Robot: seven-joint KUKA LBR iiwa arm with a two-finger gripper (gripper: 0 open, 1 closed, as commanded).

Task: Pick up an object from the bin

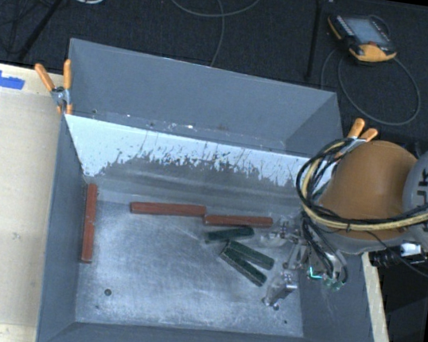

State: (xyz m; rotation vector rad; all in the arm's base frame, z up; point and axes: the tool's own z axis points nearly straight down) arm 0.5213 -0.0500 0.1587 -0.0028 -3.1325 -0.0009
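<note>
Three dark green bars (pixel 249 254) lie in a small heap on the floor of the grey metal bin (pixel 208 109), to the right of its middle. The end effector (pixel 283 286) is low in the bin, just beside their right ends — I see no thing held in it, and whether it is open or closed I cannot tell. Two reddish-brown sticks (pixel 167 210) lie end to end behind the green bars; a third stick (pixel 90 223) lies along the left wall.
</note>
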